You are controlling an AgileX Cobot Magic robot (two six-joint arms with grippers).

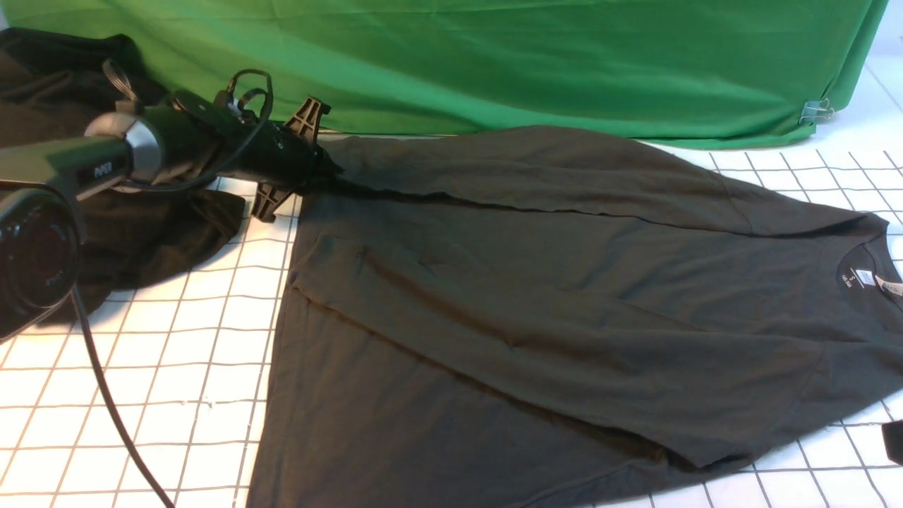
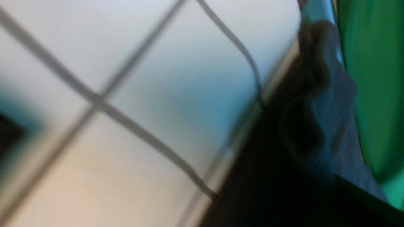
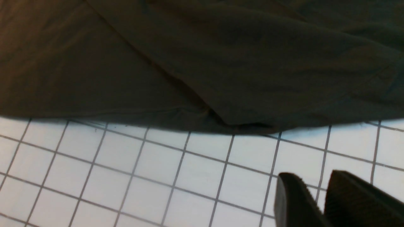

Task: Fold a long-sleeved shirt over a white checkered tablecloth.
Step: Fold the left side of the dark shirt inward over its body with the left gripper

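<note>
The long-sleeved shirt (image 1: 564,296) lies spread on the white checkered tablecloth (image 1: 141,367), dark charcoal, with its neck and label (image 1: 850,276) at the right and one sleeve folded across the body. My left gripper (image 1: 326,173) is at the shirt's far left corner, shut on the cloth there. The left wrist view is blurred and shows bunched dark cloth with a ribbed edge (image 2: 318,104) by the jaws. My right gripper (image 3: 311,177) hovers over bare tablecloth (image 3: 157,176) just off the shirt's near edge (image 3: 221,63), slightly open and holding nothing.
A green cloth (image 1: 494,63) hangs along the back, held by a clip (image 1: 815,111) at the right. A blacker heap of cloth (image 1: 141,233) lies at the far left under my left arm. A black cable (image 1: 106,395) crosses the near left.
</note>
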